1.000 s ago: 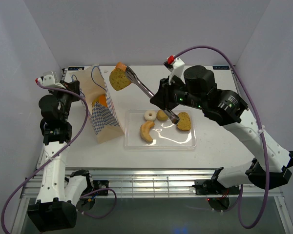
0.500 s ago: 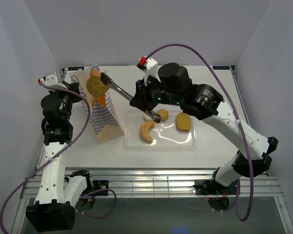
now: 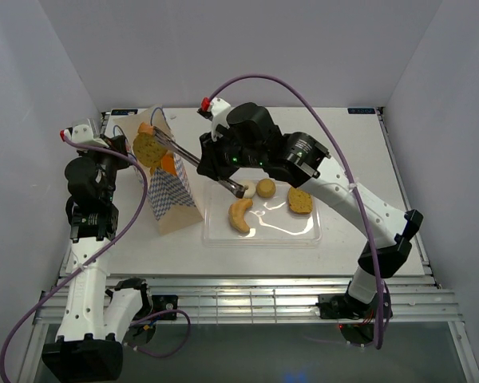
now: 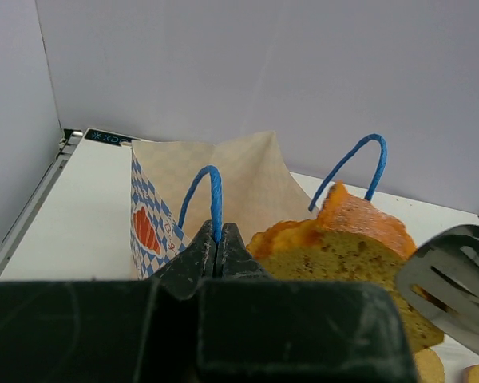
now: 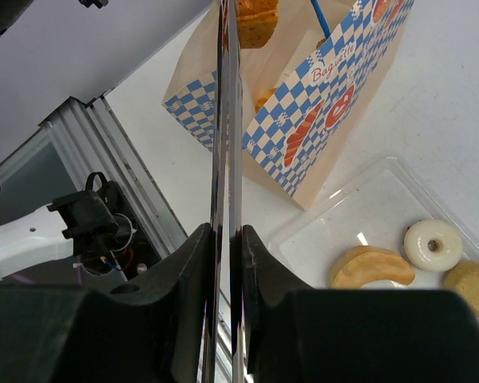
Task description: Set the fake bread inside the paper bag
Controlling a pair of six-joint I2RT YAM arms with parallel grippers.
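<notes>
The paper bag (image 3: pixel 174 194) stands open at the left of the table, tan with blue-and-white chequered sides (image 5: pixel 303 120). My left gripper (image 4: pixel 218 239) is shut on one of its blue cord handles (image 4: pixel 214 195). My right gripper (image 5: pixel 226 231) is shut on metal tongs (image 3: pixel 193 157), whose far end pinches a brown toast slice (image 3: pixel 150 147) just above the bag's mouth. The slice (image 4: pixel 343 263) is at the lower right of the left wrist view, with the tong blade (image 4: pixel 455 279) beside it. An orange piece (image 3: pixel 168 165) lies inside the bag.
A clear plastic tray (image 3: pixel 279 225) lies right of the bag. It holds a pale crescent (image 3: pixel 239 215), a small bun (image 3: pixel 265 188), a white ring (image 5: pixel 433 245) and another toast slice (image 3: pixel 300 199). My right arm spans above the tray.
My right arm has swung left, carrying the toast slice in the tongs from over the back of the table to above the bag's mouth. The left gripper has kept its hold.
</notes>
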